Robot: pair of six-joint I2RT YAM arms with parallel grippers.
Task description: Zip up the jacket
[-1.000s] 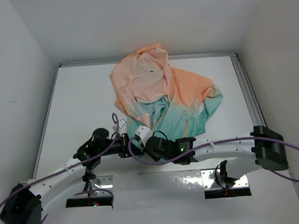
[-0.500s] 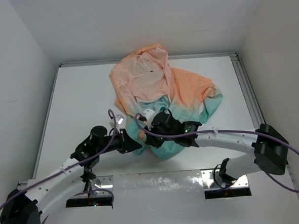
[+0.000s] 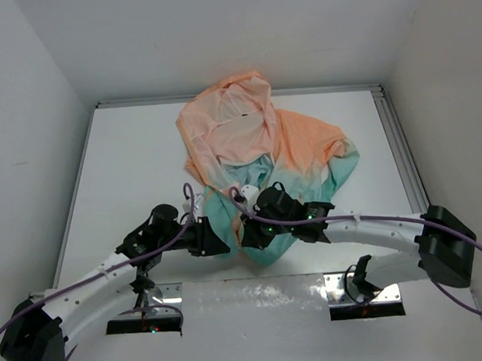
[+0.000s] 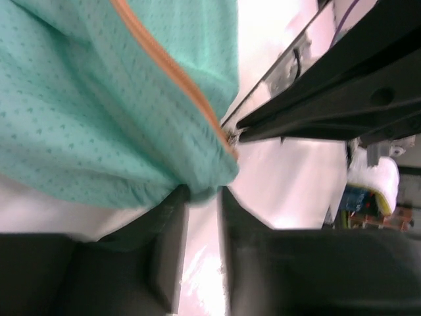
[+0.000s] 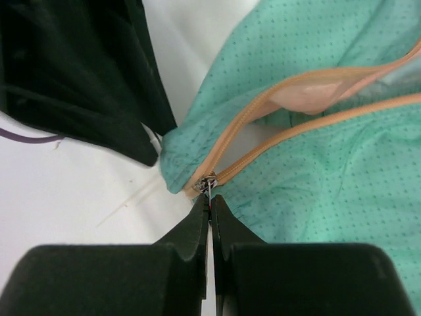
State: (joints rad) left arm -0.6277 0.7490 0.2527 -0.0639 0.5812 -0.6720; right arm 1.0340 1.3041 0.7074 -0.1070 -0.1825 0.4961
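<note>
Lying crumpled on the bench (image 3: pixel 132 146), the jacket (image 3: pixel 259 142) has its orange hood toward the far wall and its teal hem (image 3: pixel 267 253) toward the arms. Left claw (image 4: pixel 202 197): nearly closed, its parted fingertips at the hem corner just beside the zipper's lower end. Right claw (image 5: pixel 210 201): fingertips pressed together on the metal pull (image 5: pixel 208 184) at the zipper's bottom. Beyond the pull the two orange tapes run apart, unjoined. Top view: both claws sit close together at the hem.
</note>
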